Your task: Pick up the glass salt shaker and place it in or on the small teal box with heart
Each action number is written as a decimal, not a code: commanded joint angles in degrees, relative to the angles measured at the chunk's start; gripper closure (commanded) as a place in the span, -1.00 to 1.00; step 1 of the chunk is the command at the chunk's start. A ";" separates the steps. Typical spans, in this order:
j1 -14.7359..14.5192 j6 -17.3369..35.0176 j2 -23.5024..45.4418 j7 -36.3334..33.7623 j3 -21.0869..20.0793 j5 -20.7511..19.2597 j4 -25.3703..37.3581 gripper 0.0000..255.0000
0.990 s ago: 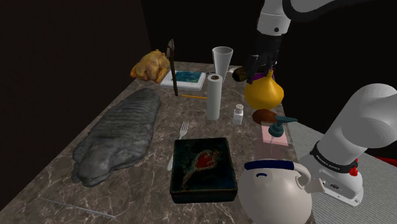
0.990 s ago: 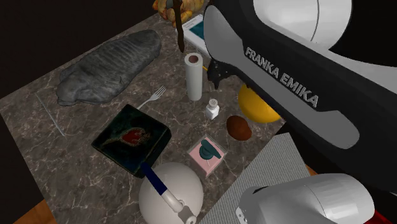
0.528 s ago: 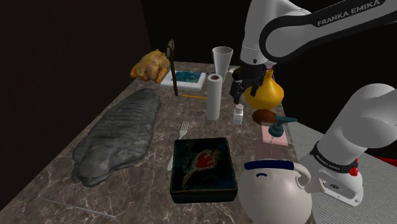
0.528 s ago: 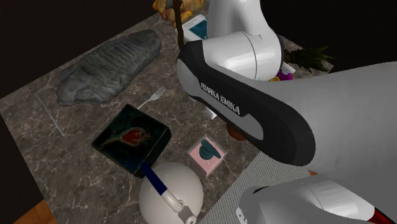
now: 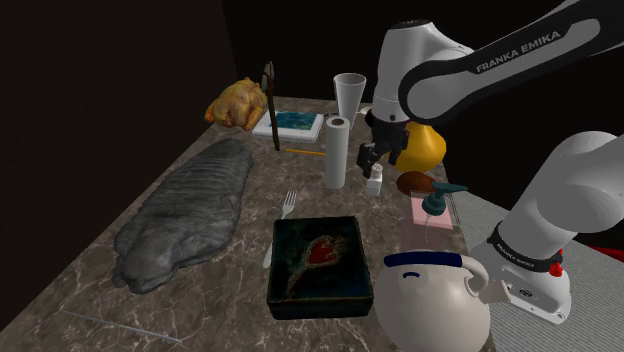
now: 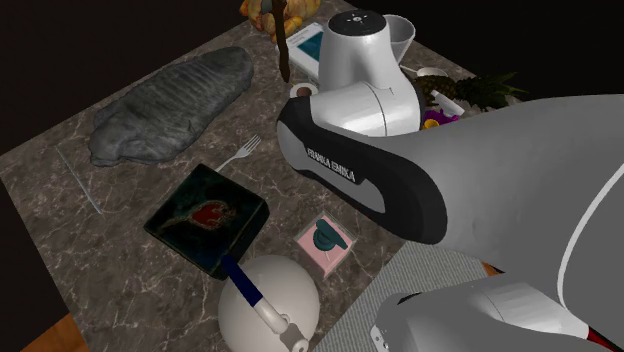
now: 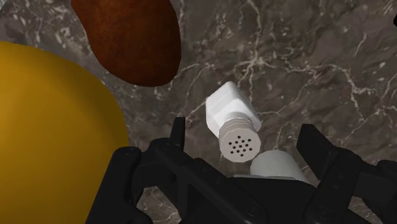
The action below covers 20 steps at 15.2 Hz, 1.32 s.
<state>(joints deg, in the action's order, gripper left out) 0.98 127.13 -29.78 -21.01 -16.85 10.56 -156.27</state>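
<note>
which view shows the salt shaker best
The wrist view: the salt shaker is close up, holed cap and white body clear, inside the open hand, untouched. The shoulder view shows it small, just below the hand, beside the white roll. In the second exterior view the arm crosses that spot.

Home kitchen or dining spot, by look of it. Dark veined marble worktop [image 5: 200, 300] crowded with food and tableware. Roast chicken [image 5: 238, 102] at far end in shoulder view. Fork [image 5: 288, 203] lying mid-surface. Upright paper towel roll [image 5: 335, 152], small white salt shaker [image 5: 375, 181] just beside it. Tall conical cup [image 5: 349, 93] behind roll. Big white jug [image 5: 425, 310] with blue handle at near edge. Round yellow vessel [image 7: 51, 127] and brown egg-shaped item [image 7: 127, 38] near shaker. Black area beyond worktop's far end.
</note>
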 commanded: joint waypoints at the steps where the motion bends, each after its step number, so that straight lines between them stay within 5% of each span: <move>1: 0.06 0.73 0.42 0.04 -0.06 0.00 -0.27 -1.00; 7: 0.06 0.72 0.42 0.04 -0.06 0.00 -0.27 -1.00; 8: 0.06 0.72 0.42 0.04 -0.06 0.00 -0.27 1.00; 20: 0.04 -2.18 -1.11 0.08 0.36 -0.17 1.11 1.00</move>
<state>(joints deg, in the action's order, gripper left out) 1.04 125.89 -30.39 -20.92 -16.61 10.42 -155.58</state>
